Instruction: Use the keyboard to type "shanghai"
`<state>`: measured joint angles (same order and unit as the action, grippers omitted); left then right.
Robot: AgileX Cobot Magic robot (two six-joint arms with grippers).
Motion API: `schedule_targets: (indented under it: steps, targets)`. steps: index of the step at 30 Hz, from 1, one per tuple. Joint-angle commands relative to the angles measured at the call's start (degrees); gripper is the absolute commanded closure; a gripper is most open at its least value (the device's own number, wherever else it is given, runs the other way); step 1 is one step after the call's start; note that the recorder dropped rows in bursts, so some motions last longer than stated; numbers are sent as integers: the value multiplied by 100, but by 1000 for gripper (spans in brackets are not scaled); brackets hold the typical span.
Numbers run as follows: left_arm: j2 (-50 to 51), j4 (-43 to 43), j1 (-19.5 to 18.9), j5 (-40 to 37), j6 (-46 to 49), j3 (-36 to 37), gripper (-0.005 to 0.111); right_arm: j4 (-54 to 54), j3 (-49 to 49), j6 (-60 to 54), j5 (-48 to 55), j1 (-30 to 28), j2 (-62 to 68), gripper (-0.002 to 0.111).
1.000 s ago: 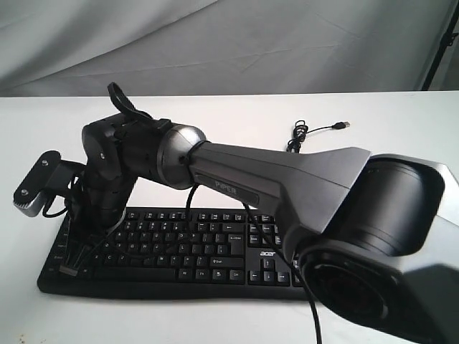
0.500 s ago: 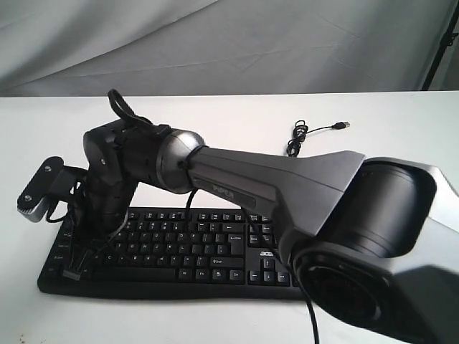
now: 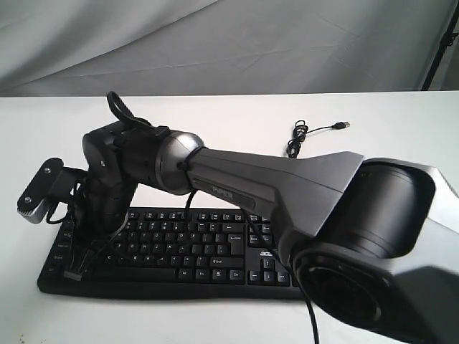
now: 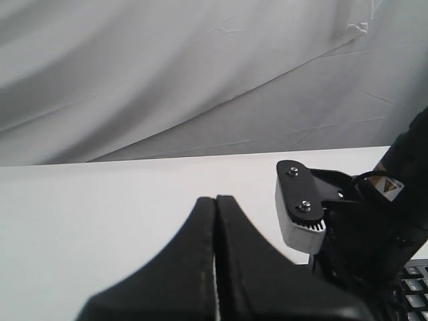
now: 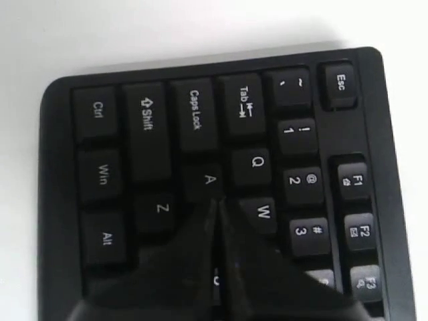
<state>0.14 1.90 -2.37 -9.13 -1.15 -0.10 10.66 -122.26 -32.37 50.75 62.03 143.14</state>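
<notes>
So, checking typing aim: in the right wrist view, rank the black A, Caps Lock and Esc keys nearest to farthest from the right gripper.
1. Black A key, at the right gripper tips.
2. Black Caps Lock key, beside A.
3. Black Esc key, at the keyboard corner.

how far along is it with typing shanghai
Done: nothing shows which letters are already in; there is no screen. In hand: the right jaws, shut to a point, sit by the A key at the left end of the keyboard; whether they press it is unclear. The left jaws, also shut, hang over the table, off the keys. Left: probably several letters, at least the final i.
</notes>
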Motion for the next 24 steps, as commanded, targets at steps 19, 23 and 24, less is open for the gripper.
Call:
schedule_targets:
  steps: [19, 23, 24]
  targets:
    - [-14, -40, 37, 31, -15, 10, 107, -208, 4006, 417, -2133, -325, -2735, 108]
    - [-14, -40, 37, 31, -15, 10, 107, -25, 4006, 417, -2187, -340, -2552, 108]
    - [-14, -40, 37, 31, -15, 10, 107, 25, 4006, 417, -2216, -340, -2479, 108]
